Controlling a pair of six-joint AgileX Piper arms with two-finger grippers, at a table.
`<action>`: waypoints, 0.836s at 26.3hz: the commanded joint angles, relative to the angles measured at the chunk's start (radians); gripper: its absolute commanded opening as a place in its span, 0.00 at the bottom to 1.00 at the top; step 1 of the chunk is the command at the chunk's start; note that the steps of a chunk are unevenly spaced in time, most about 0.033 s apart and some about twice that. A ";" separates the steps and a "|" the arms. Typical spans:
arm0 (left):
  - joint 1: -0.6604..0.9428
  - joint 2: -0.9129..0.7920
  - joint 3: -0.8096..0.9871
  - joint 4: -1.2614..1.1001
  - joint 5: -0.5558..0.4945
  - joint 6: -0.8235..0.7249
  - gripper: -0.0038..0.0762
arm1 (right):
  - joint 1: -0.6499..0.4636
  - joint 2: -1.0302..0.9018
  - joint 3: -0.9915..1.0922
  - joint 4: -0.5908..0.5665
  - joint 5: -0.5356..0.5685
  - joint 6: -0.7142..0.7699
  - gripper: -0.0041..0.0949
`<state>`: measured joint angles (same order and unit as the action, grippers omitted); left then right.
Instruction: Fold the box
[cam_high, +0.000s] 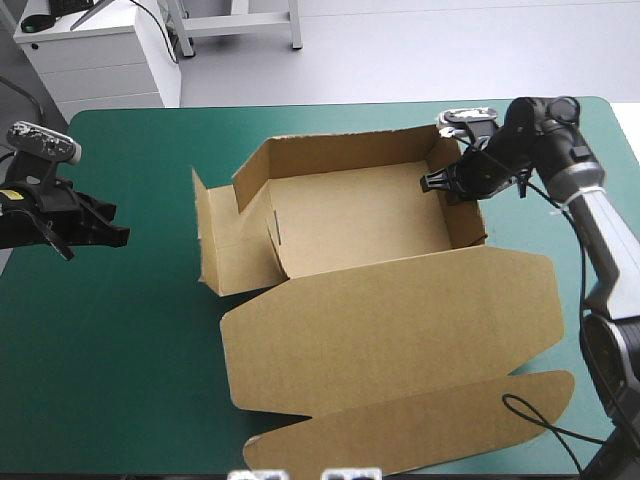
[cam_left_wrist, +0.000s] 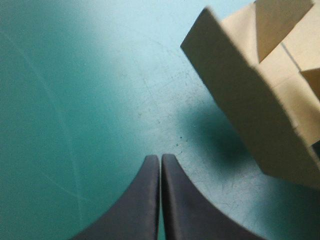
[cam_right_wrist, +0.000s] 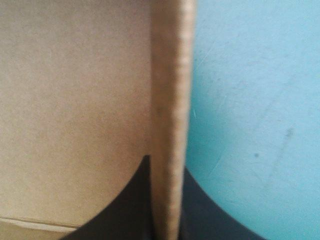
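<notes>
The brown box (cam_high: 360, 225) sits mid-table as an open tray, its far and right walls raised, its lid (cam_high: 400, 320) lying flat toward the near edge. The left side flap (cam_high: 215, 235) stands half up. My right gripper (cam_high: 445, 183) is at the right wall (cam_high: 462, 205), shut on the box; the wall's edge (cam_right_wrist: 171, 115) runs straight up between its black fingers (cam_right_wrist: 137, 200). My left gripper (cam_high: 110, 236) hovers over bare teal-green cover left of the box, shut and empty (cam_left_wrist: 160, 160), with the box's left flap (cam_left_wrist: 250, 100) ahead and to one side.
Teal-green cover (cam_high: 110, 350) lies bare to the left of the box. The lid's front flap (cam_high: 420, 425) reaches almost to the table's near edge. A white cabinet (cam_high: 90, 50) stands beyond the far left corner.
</notes>
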<state>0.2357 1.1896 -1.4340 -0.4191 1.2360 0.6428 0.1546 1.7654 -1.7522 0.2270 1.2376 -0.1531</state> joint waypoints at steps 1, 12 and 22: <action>0.000 -0.021 -0.030 -0.017 -0.047 -0.010 0.04 | -0.041 -0.140 -0.029 0.047 0.011 -0.020 0.02; 0.000 0.019 0.074 0.119 -0.238 -0.103 0.04 | -0.079 -0.326 -0.028 0.078 0.011 -0.043 0.02; 0.000 0.194 0.332 -0.683 -0.330 0.280 0.04 | -0.079 -0.345 -0.027 0.129 0.011 -0.048 0.02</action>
<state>0.2357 1.3853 -1.0815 -0.8673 0.8757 0.7971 0.0835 1.4612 -1.7515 0.3045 1.2516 -0.1991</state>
